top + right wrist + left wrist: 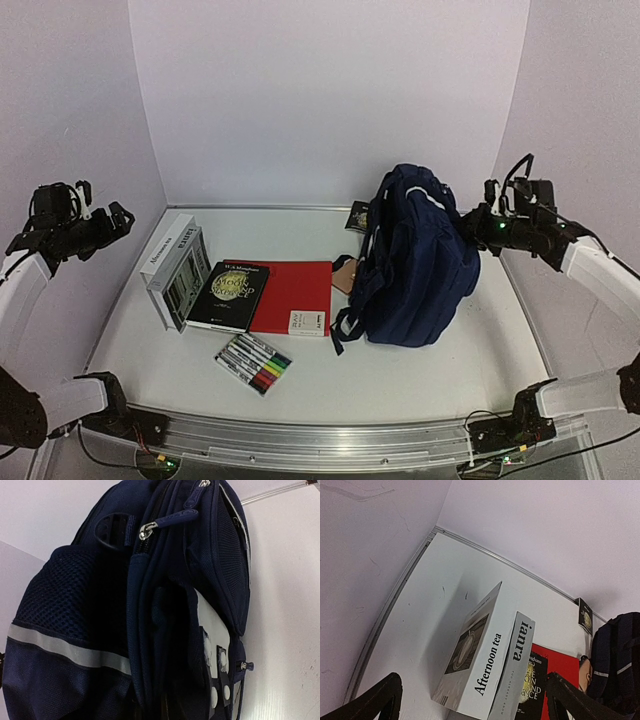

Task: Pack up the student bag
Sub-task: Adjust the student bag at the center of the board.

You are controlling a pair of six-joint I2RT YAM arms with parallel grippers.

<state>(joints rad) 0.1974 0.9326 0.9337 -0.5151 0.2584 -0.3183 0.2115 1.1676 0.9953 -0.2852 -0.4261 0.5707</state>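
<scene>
1. This is a robotics lab, set up as a closed test cell
2. A left arm (pixel 22 285) and a right arm (pixel 598 268), both white and black, are mounted at the near edge of a white surface (pixel 400 378)
3. An aluminium rail (pixel 320 440) runs along that near edge, with thin black cables (pixel 100 455) and small green lights (pixel 165 463) by the arm bases
4. Plain pale walls (pixel 330 100) close the surface in on the left, right and far sides

Navy blue student bag (pixel 420 270) with a pale grey band over its dark mesh side and white blocks on the front; black book (pixel 232 295), gold lettering; plain red folder (pixel 295 285); white box (pixel 487 665), black lettering; grey box (pixel 522 642), black lettering; marker pack (pixel 255 363), white barrels, caps black, red, green, yellow; white table (pixel 400 380).
</scene>
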